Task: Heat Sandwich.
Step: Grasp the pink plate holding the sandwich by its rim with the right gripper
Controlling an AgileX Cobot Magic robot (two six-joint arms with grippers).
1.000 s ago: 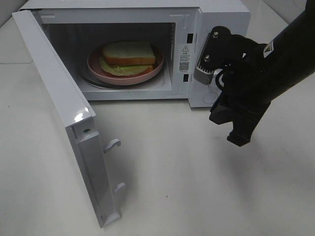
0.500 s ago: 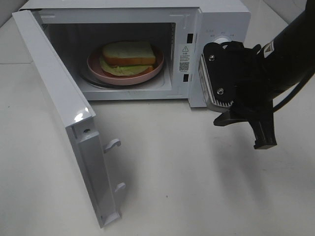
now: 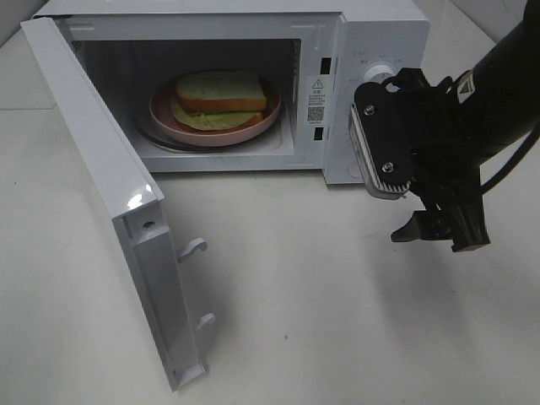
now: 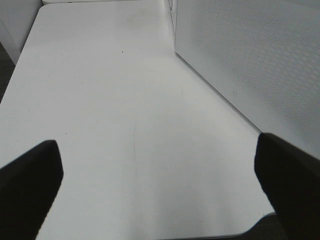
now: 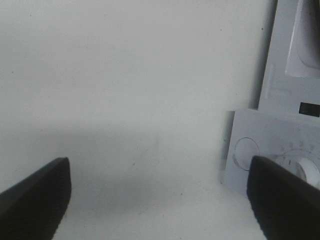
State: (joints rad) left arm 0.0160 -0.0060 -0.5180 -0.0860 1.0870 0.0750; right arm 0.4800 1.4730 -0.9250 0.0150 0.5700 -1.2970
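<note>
Exterior high view: showed a glossy white, box-shaped microwave (image 3: pixel 384 38) on a matte white table (image 3: pixel 337 321), with the flat door (image 3: pixel 101 186) swung wide at the left. Held the sandwich (image 3: pixel 221 94), soft pale bread over ruffled green leaves, on a round pink plate (image 3: pixel 164 118) inside the cavity. Placed the black right gripper (image 3: pixel 439 236) in front of the control side, low over the table, well apart from the sandwich and right of it, spread wide and empty. Bore a warning label (image 3: pixel 317 99) beside the cavity, print too small to read. Left wrist view: showed the left gripper (image 4: pixel 160 200) fully spread over bare table, grasping nothing, beside a finely dotted white panel (image 4: pixel 260 60). Right wrist view: confirmed dark fingers (image 5: pixel 35 200) far apart, with a round dial (image 5: pixel 305 170) and circular button (image 5: pixel 246 152) nearby, markings illegible.
</note>
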